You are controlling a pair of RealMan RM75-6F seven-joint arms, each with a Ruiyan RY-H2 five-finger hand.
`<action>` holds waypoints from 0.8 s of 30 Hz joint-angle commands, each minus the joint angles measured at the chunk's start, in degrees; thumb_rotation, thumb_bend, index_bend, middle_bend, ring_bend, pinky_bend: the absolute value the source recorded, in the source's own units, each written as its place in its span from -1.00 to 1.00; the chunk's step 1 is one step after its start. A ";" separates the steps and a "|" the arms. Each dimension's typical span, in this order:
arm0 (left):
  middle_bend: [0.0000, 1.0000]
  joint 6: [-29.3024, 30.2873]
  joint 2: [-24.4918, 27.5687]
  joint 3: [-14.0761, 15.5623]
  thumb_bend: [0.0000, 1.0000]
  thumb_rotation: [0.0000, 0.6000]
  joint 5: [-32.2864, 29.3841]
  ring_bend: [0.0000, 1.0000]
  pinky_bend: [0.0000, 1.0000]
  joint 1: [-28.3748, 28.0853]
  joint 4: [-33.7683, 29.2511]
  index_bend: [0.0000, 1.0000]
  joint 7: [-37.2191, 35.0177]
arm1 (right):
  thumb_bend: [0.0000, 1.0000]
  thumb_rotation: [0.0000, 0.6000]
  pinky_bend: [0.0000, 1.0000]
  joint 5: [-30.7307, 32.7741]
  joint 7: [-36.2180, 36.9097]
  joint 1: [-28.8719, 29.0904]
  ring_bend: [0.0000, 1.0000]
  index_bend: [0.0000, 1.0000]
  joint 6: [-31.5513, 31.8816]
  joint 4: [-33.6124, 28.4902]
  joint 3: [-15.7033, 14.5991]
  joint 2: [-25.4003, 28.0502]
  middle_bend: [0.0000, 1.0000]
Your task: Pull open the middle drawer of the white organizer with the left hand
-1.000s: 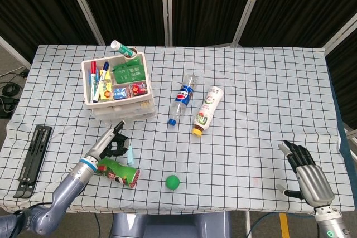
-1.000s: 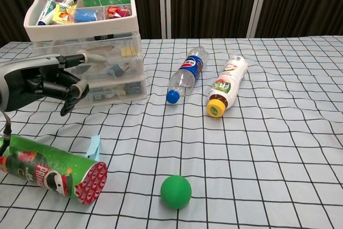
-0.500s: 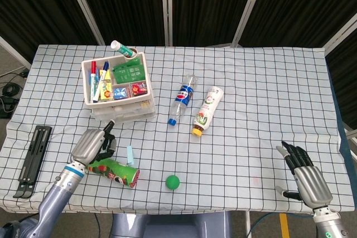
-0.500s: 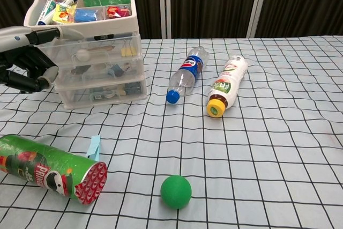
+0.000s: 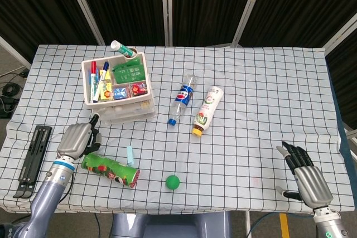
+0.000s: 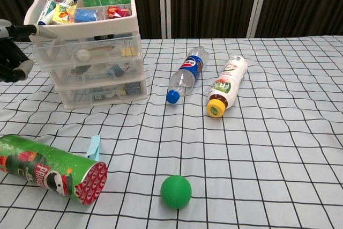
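Note:
The white organizer [image 5: 119, 90] [image 6: 86, 41] stands at the table's left rear, its top tray full of markers and packets. All three clear drawers sit flush, including the middle drawer [image 6: 97, 69]. My left hand [image 5: 77, 140] [image 6: 12, 52] hovers left of and in front of the organizer, apart from it. One finger points at the organizer's top corner, the others are curled in, and it holds nothing. My right hand [image 5: 307, 175] rests at the front right of the table, fingers spread and empty.
A green snack can [image 5: 110, 170] [image 6: 51, 168] lies near the front left, with a pale blue clip [image 5: 130, 154] [image 6: 94, 147] beside it. A green ball [image 5: 173, 181] [image 6: 176, 191], a Pepsi bottle [image 5: 182, 99] [image 6: 187, 73] and a yellow-capped bottle [image 5: 207, 110] [image 6: 228, 85] lie mid-table. A black tool [image 5: 33, 160] lies far left.
My left hand has drawn back leftward from the drawer fronts to the organizer's left side. The drawers stay flush. The right hand has barely moved.

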 commanded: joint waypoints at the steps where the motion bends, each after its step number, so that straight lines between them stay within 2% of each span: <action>1: 0.55 -0.59 0.78 -0.95 0.42 1.00 -3.90 0.43 0.38 -1.67 -0.09 -0.91 1.42 | -0.91 1.00 -1.00 0.10 -0.10 0.02 -1.00 -0.97 -0.12 -0.05 0.00 0.03 -1.00; 10: 0.56 -2.43 1.15 -1.20 0.42 1.00 -8.81 0.44 0.39 -3.95 0.33 -0.85 2.01 | -0.91 1.00 -1.00 0.40 -0.21 0.07 -1.00 -0.97 -0.42 -0.20 0.01 0.12 -1.00; 16: 0.59 -2.89 1.41 -1.15 0.43 1.00 -10.58 0.46 0.40 -5.09 -0.46 -0.63 1.81 | -0.91 1.00 -1.00 0.49 0.11 0.08 -1.00 -0.97 -0.40 -0.26 0.07 0.30 -1.00; 24: 0.60 -2.91 2.52 -0.93 0.44 1.00 -10.53 0.47 0.40 -5.54 -1.77 -0.45 -0.02 | -0.91 1.00 -1.00 0.49 0.28 0.09 -1.00 -0.97 -0.43 -0.24 0.07 0.32 -1.00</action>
